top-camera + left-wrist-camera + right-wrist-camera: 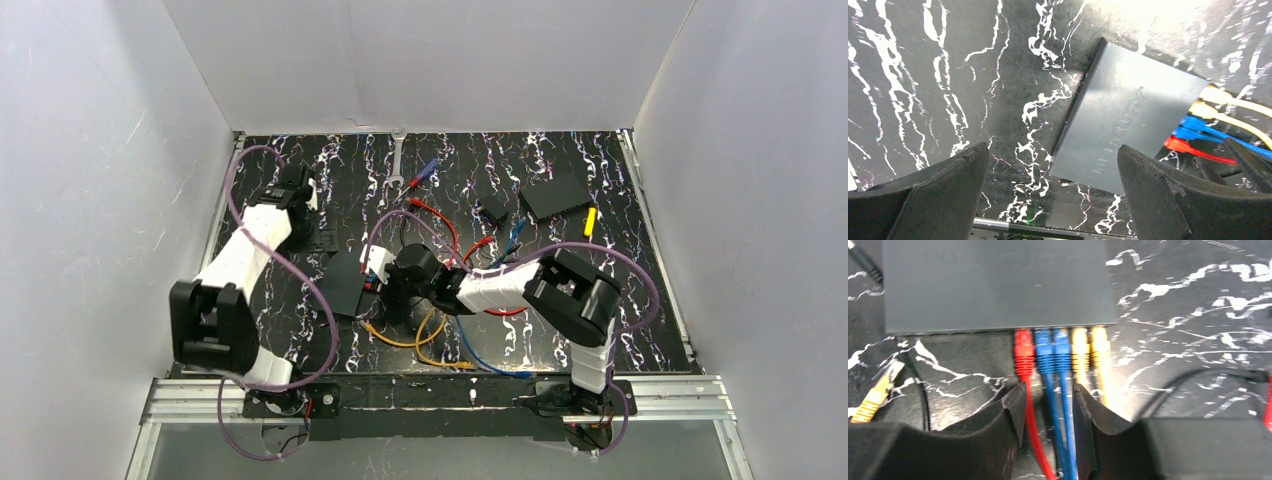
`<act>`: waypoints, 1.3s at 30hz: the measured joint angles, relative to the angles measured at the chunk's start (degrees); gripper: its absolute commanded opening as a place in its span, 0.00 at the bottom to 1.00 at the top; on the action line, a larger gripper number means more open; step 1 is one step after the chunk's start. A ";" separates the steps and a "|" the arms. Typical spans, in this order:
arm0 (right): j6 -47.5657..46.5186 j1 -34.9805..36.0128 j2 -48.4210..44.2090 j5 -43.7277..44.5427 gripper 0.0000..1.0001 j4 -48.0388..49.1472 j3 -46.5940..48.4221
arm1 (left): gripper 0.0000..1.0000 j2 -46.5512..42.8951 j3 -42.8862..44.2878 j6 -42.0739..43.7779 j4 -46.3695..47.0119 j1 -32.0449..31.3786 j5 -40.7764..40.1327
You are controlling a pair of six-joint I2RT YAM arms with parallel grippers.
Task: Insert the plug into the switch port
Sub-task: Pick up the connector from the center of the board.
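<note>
The switch [345, 282] is a flat black box lying left of the table's middle; it also shows in the left wrist view [1133, 130] and the right wrist view [993, 285]. Along its port edge sit a red plug [1023, 352], two blue plugs [1054, 350] and two yellow plugs [1089, 347]. My right gripper [1048, 405] is just behind these plugs, jaws a little apart, with the red and blue cables running between the fingers. My left gripper [1053, 185] is wide open and empty, hovering over the edge of the switch.
A loose yellow plug [873, 402] lies left of the right gripper. A wrench [398, 160], a plain black slab [555, 197], a small black block [492, 210] and a yellow piece [590, 220] lie at the back. Orange and blue cables [430, 345] loop at the front.
</note>
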 measured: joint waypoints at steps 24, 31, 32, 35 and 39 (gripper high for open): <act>38.91 -10.45 -15.87 45.77 0.70 -24.33 -1.38 | 0.99 -35.28 -8.15 0.00 3.76 -9.66 -3.21; 55.25 -10.80 -5.97 53.90 0.66 -36.61 8.35 | 0.99 -36.02 -8.76 0.63 3.50 -12.76 -5.88; 56.72 -10.80 -4.70 54.18 0.65 -37.81 9.44 | 0.99 -36.11 -8.98 0.70 3.48 -13.03 -6.05; 62.23 -10.82 -0.63 55.04 0.63 -42.25 13.25 | 0.99 -36.28 -9.29 0.87 3.43 -13.57 -6.58; 67.95 -11.08 2.08 55.36 0.60 -45.92 15.13 | 0.99 -36.65 -9.31 1.09 3.45 -14.12 -7.37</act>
